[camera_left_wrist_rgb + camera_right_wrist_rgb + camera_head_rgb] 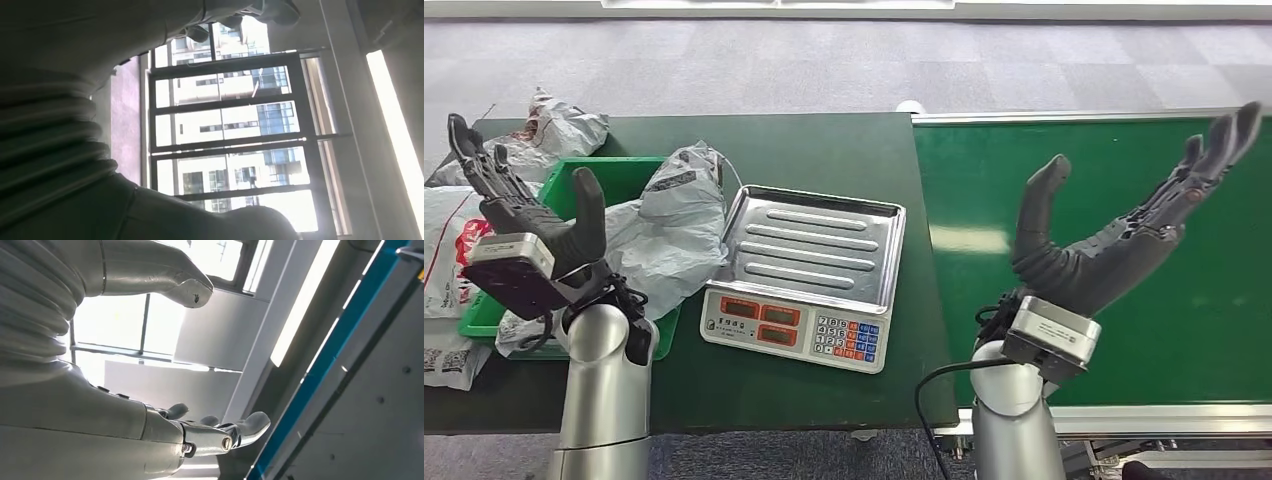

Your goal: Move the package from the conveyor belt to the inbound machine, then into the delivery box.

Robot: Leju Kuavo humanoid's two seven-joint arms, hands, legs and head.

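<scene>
The inbound machine, a scale with a bare steel tray (809,245) and keypad (849,338), sits mid-table. A green delivery box (629,180) at the left holds crumpled grey packages (669,230). The green conveyor belt (1104,190) on the right carries no package where I can see it. My left hand (524,215) is raised over the box's near left corner, fingers spread, holding nothing. My right hand (1124,225) hovers above the belt, palm up, fingers apart (240,427), holding nothing. My left hand's thumb and fingers (235,17) stand against a window.
More bagged parcels lie at the far left: a grey one (554,130) behind the box, white ones (449,240) beside it. The dark green table (824,150) meets the belt's metal frame (1084,118). Grey carpet lies beyond.
</scene>
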